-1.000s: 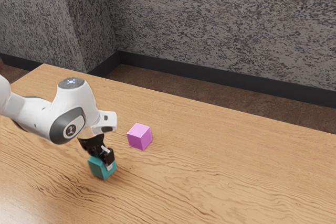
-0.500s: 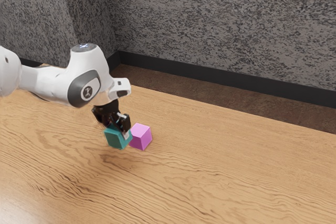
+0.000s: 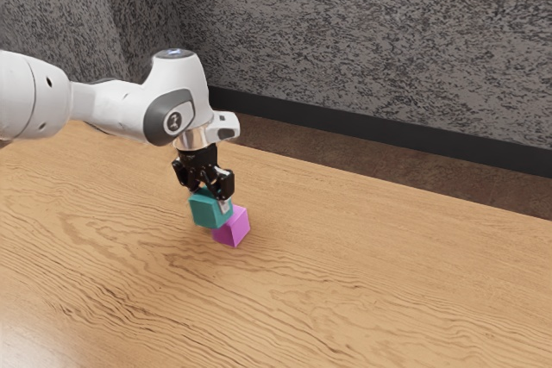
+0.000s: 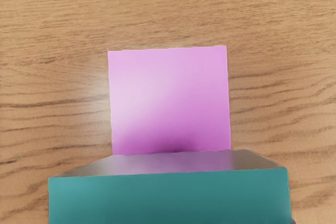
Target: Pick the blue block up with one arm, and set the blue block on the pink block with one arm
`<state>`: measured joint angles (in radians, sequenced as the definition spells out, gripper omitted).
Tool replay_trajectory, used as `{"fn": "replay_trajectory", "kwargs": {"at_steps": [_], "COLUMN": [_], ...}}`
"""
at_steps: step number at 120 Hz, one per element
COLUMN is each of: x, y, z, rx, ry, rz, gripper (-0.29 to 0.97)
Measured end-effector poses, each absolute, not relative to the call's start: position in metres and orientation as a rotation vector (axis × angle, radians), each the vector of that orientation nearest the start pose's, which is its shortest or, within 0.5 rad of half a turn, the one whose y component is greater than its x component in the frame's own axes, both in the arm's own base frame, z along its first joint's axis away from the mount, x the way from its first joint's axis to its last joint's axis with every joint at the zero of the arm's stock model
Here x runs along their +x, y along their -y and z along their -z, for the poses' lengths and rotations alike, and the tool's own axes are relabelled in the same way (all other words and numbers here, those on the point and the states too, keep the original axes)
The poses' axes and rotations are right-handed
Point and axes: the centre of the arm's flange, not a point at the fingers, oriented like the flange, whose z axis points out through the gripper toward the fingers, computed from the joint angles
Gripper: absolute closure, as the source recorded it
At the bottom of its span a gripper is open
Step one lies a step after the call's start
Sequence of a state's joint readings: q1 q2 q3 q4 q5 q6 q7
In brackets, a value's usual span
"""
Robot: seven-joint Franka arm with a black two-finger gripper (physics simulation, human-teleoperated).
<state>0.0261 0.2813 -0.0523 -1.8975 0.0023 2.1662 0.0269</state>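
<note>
The teal-blue block (image 3: pixel 206 210) hangs in the air, and my black gripper (image 3: pixel 212 198) is shut on it from two sides. Just below it and slightly toward the exterior view's right, the pink block (image 3: pixel 235 227) rests on the wooden table (image 3: pixel 371 282), partly covered by the held block. In the wrist view the teal-blue block (image 4: pixel 168 195) sits close under my hand, with the pink block's top face (image 4: pixel 169 100) beyond it. The two blocks look close together; I cannot tell whether they touch.
The table's far edge (image 3: pixel 388 180) runs along the back, with a dark floor strip and a speckled grey wall (image 3: pixel 371 32) beyond. My white arm (image 3: pixel 95 109) reaches in from the exterior view's left.
My gripper has lifted the teal-blue block off the table and carried it up and toward the exterior view's right, from in front of the pink block to just over it.
</note>
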Motion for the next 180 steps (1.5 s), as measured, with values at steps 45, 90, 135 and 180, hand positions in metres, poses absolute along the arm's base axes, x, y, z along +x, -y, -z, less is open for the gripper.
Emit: {"fn": "replay_trajectory", "kwargs": {"at_steps": [45,90,135,180], "x": [0.638,0.649,0.652,0.645], "y": [0.014,0.019,0.023,0.024], "z": [-0.344,-0.347,-0.348,-0.349], "rx": [-3.134,-3.121,-3.106,-3.137], "ry": [-0.121,-0.158,-0.226,-0.227], "rz": [-0.053,-0.040,-0.015,0.001], "gripper": [0.37,0.37,0.38,0.40]}}
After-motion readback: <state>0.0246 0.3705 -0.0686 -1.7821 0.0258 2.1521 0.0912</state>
